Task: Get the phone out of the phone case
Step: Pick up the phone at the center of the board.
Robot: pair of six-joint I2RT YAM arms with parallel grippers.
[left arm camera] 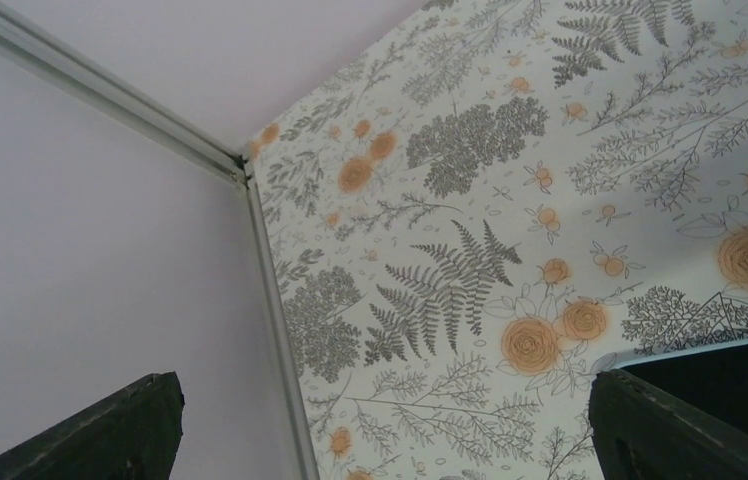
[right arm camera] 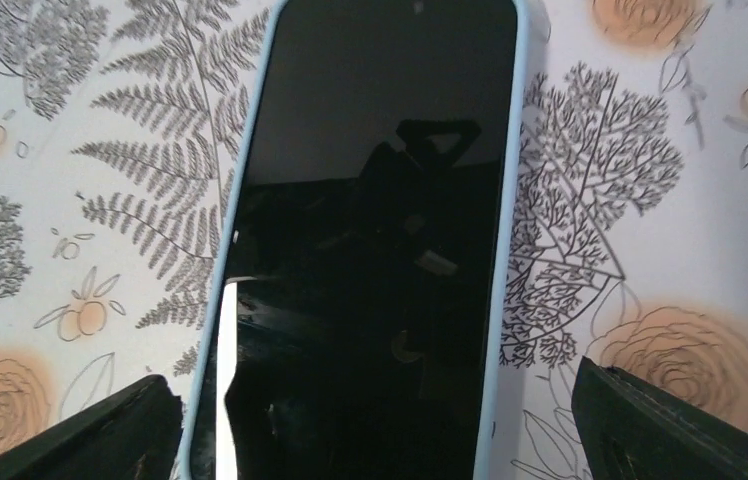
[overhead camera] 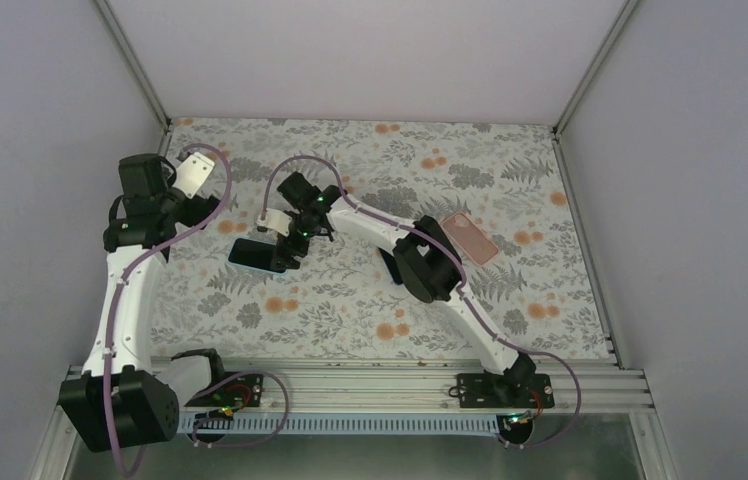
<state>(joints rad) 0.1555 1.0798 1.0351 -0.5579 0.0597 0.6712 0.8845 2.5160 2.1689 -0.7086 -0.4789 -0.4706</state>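
Floral table (overhead camera: 350, 300) carries the phone (right arm camera: 370, 200), screen up in its pale blue case (right arm camera: 512, 180), directly beneath the right claw (right arm camera: 370, 400). That claw is spread wide and straddles the phone's width, with the long axis running straight ahead. The left claw (left arm camera: 382, 400), also wide and holding nothing, stands farther off.

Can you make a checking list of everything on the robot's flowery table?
Surface: flowery table, flat.
Job's things: phone lies screen up, not yet out of its light blue case.
Clutter: pink phone-shaped piece lying flat, apart from the phone.
Grippers: right gripper open, one finger on each side of the phone; left gripper open, holding nothing.
Cables: purple cables run along both arms.
Surroundings: plain white walls.
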